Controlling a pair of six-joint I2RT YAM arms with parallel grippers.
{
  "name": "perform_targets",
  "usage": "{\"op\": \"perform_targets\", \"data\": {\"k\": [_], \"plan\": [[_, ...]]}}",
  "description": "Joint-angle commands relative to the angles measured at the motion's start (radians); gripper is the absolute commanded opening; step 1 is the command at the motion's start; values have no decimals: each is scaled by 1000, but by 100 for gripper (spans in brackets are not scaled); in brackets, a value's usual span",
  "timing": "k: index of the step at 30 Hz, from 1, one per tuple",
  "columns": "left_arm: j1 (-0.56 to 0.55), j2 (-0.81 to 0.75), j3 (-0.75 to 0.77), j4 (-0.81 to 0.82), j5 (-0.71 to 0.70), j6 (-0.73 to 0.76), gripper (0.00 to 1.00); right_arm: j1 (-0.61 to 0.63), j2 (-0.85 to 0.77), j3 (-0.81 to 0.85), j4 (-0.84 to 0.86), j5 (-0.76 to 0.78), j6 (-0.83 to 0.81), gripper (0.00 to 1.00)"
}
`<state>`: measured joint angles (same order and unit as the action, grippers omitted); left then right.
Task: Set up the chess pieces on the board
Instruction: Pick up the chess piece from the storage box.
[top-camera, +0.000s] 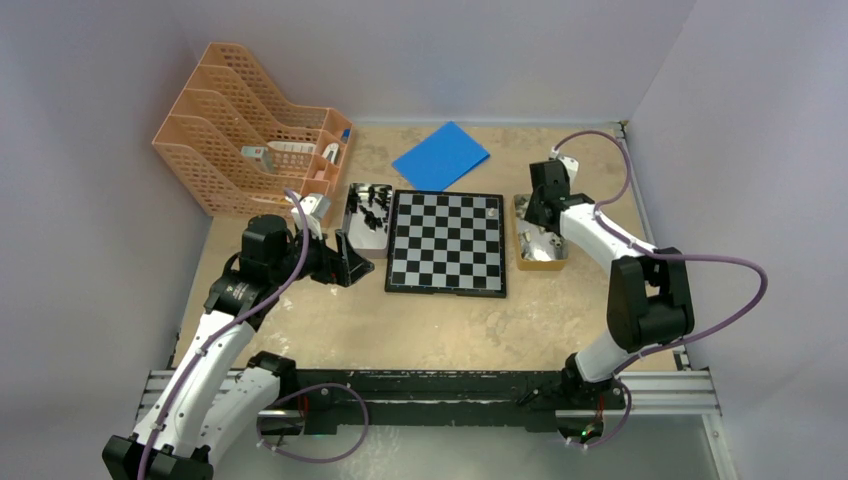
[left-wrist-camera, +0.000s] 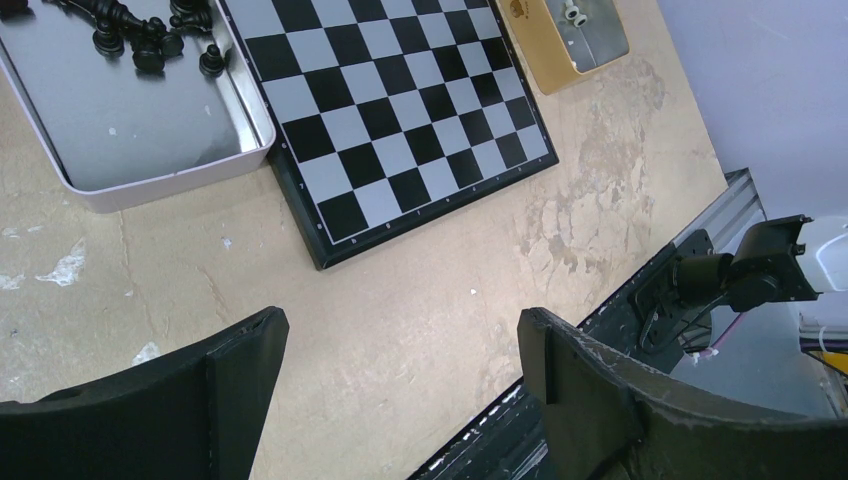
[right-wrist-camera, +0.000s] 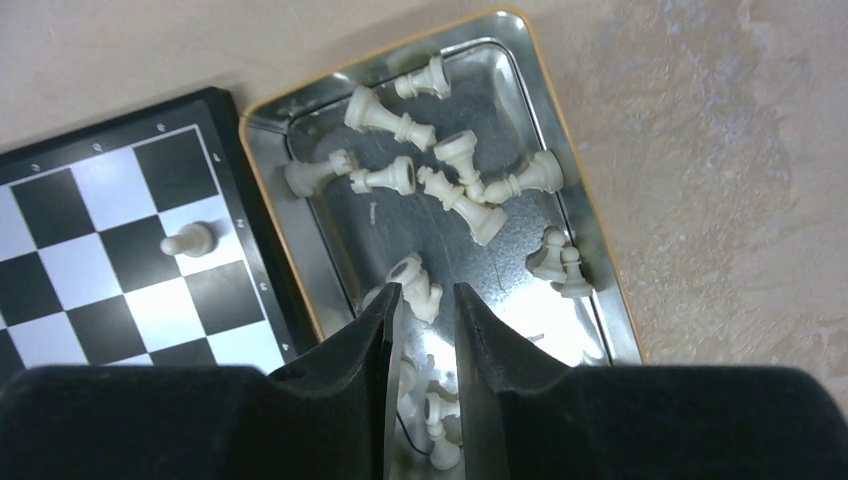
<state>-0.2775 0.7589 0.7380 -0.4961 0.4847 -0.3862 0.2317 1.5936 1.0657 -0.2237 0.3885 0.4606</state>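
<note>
Hovering | left fingers (left-wrist-camera: 235, 375) wide | right fingers (right-wrist-camera: 372, 345) narrow over white piece (right-wrist-camera: 421, 291) (grip unclear)

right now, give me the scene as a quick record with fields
board: one white pawn on an edge square by the gold tray, otherwise bare
black pieces: heaped in the silver tray beside the board
white pieces: lying in the gold tray
left claw: open, above the table near a board corner
right claw: over the gold tray, jaws narrow, one white piece at the tips, grip unclear
</note>
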Motion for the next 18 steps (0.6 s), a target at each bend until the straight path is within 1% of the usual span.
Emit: {"op": "perform_targets", "data": {"k": [1, 9, 18], "plan": [[-5, -10, 3, 23, 12, -13, 86, -37, -21, -37, 58, -88, 14, 28], [-5, -10, 1, 22, 13, -13, 86, -51, 4, -75, 130, -203, 24, 27], [-5, -8, 2, 21, 10, -14, 86, -51, 28, -107, 167, -254, 32, 27]]}}
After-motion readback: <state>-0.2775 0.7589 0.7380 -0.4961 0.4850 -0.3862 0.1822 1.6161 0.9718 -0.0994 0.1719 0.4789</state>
